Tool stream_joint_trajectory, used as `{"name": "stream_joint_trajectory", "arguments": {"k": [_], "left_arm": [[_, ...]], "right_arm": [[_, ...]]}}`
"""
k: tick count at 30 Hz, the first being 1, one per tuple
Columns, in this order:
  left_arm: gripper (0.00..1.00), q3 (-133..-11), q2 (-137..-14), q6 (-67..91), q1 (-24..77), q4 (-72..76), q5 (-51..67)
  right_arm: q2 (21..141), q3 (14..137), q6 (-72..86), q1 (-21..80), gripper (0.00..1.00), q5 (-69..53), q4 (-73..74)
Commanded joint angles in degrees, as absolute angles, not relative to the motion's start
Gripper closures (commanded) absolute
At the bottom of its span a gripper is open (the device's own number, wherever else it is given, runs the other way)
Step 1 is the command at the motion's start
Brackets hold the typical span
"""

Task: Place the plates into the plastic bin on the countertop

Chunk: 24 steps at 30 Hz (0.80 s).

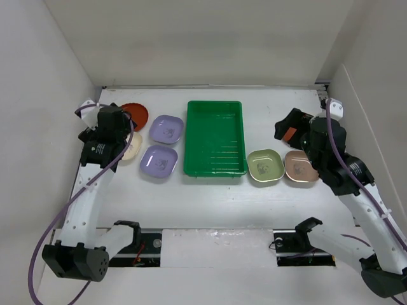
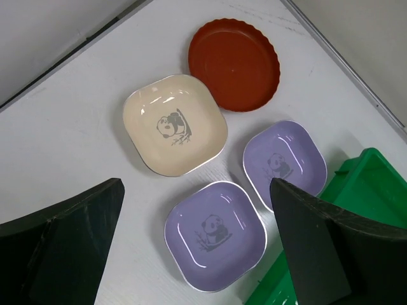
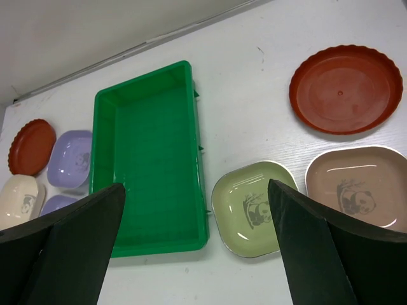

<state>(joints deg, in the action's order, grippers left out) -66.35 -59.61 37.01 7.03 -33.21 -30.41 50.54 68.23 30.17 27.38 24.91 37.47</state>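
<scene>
The green plastic bin [image 1: 189,141] stands empty at the middle of the white countertop [image 1: 210,203]. Left of it lie two lavender plates [image 1: 166,129] [image 1: 158,160], a red-orange plate [image 1: 136,114] and a cream plate [image 1: 132,149], which my left arm partly hides. Right of it lie a light green plate [image 1: 265,166] and a tan-pink plate [image 1: 300,168]. The second red-orange plate [image 3: 345,89] shows fully in the right wrist view only. My left gripper [image 1: 113,124] [image 2: 196,187] is open and empty above the left plates. My right gripper [image 1: 294,127] [image 3: 196,186] is open and empty above the right plates.
White panels [image 1: 38,95] wall the countertop on the left, back and right. The arm bases and a black mounting rail [image 1: 216,244] run along the near edge. The right plates lie below the right gripper.
</scene>
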Motion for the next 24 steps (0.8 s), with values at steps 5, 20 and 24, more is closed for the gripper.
{"name": "stream_joint_trajectory", "arguments": {"k": [5, 20, 24], "left_arm": [[0.0, -72.0, -63.7, 40.2, 6.9, -34.4, -30.1], [0.0, -114.1, -111.6, 42.6, -6.1, -43.1, -21.6], [0.0, -122.5, -122.2, 40.2, -8.2, -43.2, -21.6]], "right_arm": [[49.2, 68.8, 29.3, 28.4, 0.0, 24.5, 34.2], [46.5, 61.3, 26.8, 31.4, 0.0, 0.6, 24.5], [44.4, 61.8, 26.3, 33.9, 0.0, 2.7, 25.6]]}}
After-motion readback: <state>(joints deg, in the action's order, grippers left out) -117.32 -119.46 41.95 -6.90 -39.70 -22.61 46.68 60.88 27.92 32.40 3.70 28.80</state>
